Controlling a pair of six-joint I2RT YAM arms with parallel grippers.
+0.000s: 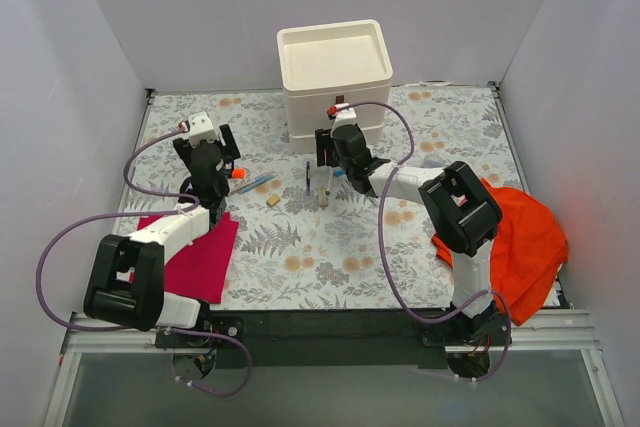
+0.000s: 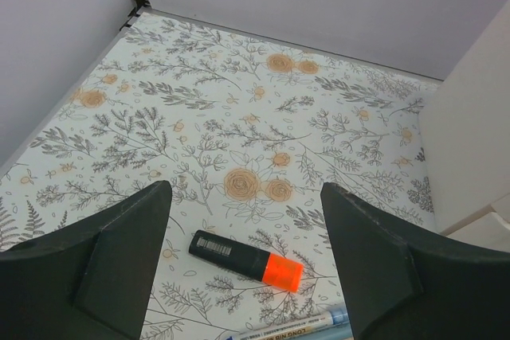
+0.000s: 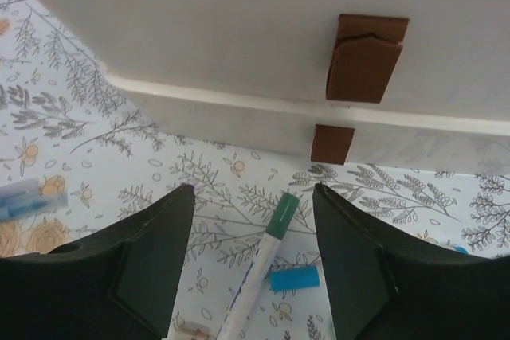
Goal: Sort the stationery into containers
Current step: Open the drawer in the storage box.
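The cream-white stacked drawers [image 1: 335, 77] stand at the back with a shallow tray on top. Their brown handles [image 3: 366, 57] face my right gripper [image 3: 253, 193], which hangs open over a white marker with a teal cap [image 3: 259, 268] and a small blue cap [image 3: 294, 278]. My left gripper [image 2: 245, 197] is open above a black marker with an orange cap [image 2: 247, 259], with a blue-and-white pen [image 2: 295, 328] just nearer. From above, the tan block [image 1: 272, 201] and a dark pen [image 1: 307, 175] lie between the two grippers.
A magenta cloth [image 1: 195, 257] lies under the left arm at the front left. At the right, an orange cloth [image 1: 520, 237] is bunched behind the right arm. White walls close in the left, back and right sides of the floral mat [image 1: 330, 257].
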